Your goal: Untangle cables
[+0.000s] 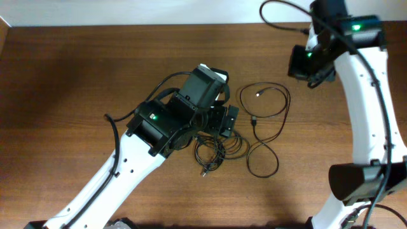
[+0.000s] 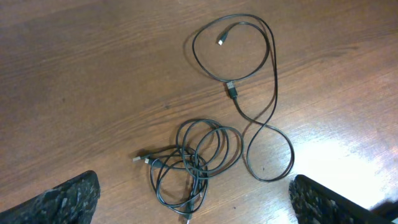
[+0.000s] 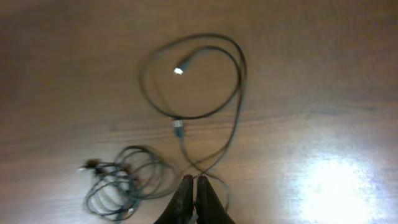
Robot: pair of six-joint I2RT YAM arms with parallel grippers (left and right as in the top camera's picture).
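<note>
Two groups of cables lie on the wooden table. A tangled bundle of small black loops lies just ahead of my left gripper, which hovers over it, open wide, with nothing between its fingers. A separate cable forms a figure-eight to the right, one plug end inside its upper loop, the other just below it. In the overhead view the bundle sits by the left gripper and the loose cable lies right of it. My right gripper is shut on nothing, high above the loose cable and the bundle.
The left arm stretches from the bottom left to the table's middle. The right arm stands along the right edge, its wrist raised at the far right. A bright glare patch lies on the wood.
</note>
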